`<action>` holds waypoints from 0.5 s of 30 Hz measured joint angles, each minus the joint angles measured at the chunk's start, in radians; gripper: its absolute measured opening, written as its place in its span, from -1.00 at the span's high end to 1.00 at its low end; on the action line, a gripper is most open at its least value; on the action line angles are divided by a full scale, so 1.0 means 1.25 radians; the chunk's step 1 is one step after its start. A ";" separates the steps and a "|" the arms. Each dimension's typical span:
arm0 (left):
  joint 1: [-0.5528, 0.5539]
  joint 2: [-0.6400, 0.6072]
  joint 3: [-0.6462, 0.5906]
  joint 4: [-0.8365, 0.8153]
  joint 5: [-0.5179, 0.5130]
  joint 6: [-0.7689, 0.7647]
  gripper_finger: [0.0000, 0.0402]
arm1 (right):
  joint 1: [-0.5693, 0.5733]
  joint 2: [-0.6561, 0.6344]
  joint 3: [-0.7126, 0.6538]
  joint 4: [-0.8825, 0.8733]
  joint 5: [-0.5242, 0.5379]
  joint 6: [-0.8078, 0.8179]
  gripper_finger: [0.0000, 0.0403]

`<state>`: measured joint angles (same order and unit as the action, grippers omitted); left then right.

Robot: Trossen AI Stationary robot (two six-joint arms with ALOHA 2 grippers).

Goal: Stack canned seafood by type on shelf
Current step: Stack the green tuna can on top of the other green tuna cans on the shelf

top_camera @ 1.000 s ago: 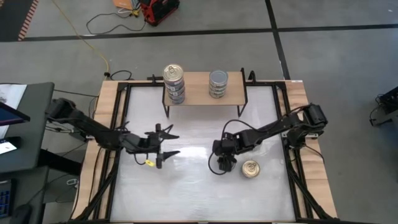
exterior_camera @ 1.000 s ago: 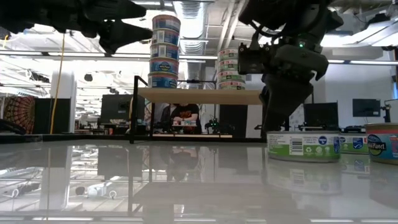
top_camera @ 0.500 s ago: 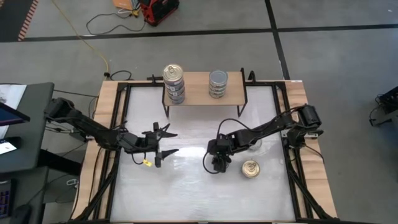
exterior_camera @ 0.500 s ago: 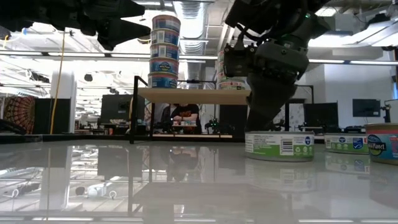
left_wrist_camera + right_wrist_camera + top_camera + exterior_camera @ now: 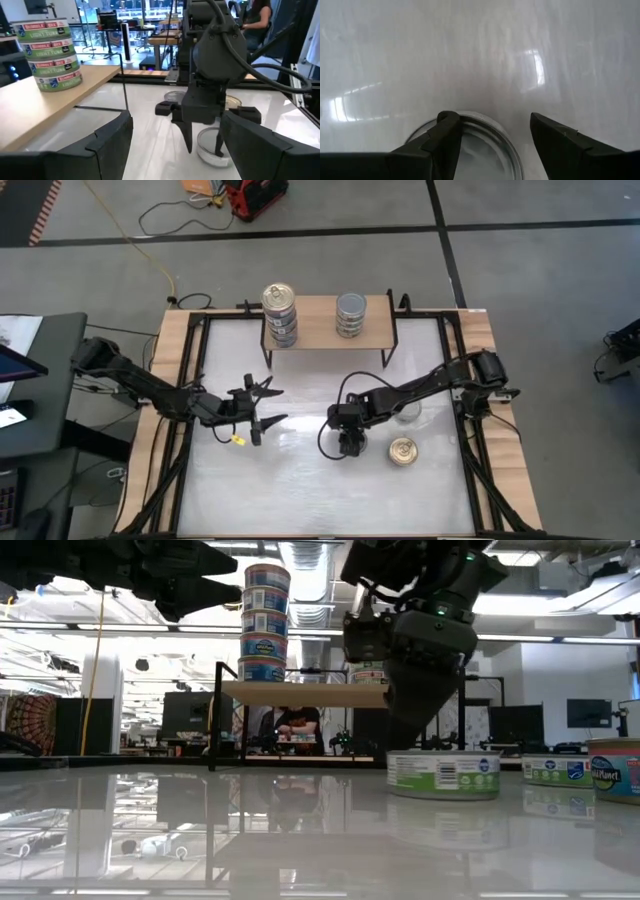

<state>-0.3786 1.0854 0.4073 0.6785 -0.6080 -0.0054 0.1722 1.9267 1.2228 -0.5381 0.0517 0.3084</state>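
We see the right gripper [image 5: 346, 448] low over the middle of the glossy white table [image 5: 300, 490], standing above a short round tin [image 5: 443, 773] that rests flat on the surface. The tin has a pale silver lid with a raised rim and a green and white paper band around its side. One of the gripper's dark, wedge-shaped fingers is over its lid and the other is beside it. The left gripper [image 5: 270, 407] hangs above the left half of the table with its angular black fingers spread wide and nothing between them. At the far edge stands the shelf [image 5: 318, 330], a flat rectangular board of light, matte wood on thin black metal legs. On its left part rises a gold-topped stack [image 5: 281, 298] of five tins with blue labels, the top lid shiny with a pull tab. To its right, well apart, sits a lower silver-topped stack [image 5: 351, 307] with a dull grey lid. A loose gold-lidded tin [image 5: 403, 450] lies on the table just right of the right gripper. Another silvery tin [image 5: 405, 413] shows partly under the right arm, between the gold-lidded tin and the shelf. The tabletop is smooth enough to mirror the tins and the shelf legs.
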 joint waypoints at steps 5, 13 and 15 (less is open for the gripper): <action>0.000 0.000 0.043 -0.111 0.000 -0.015 -0.43 | 0.000 0.005 0.012 0.027 0.000 -0.003 -0.29; -0.006 0.000 0.074 -0.181 0.010 -0.034 -0.43 | -0.005 -0.034 0.011 -0.004 0.025 -0.004 -0.29; 0.002 0.006 0.075 -0.201 0.033 -0.064 -0.43 | 0.008 -0.077 0.006 -0.033 0.079 -0.008 -0.29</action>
<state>-0.3761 1.0924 0.5009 0.4268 -0.5672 -0.0854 0.1823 1.8299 1.2304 -0.5790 0.1504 0.2984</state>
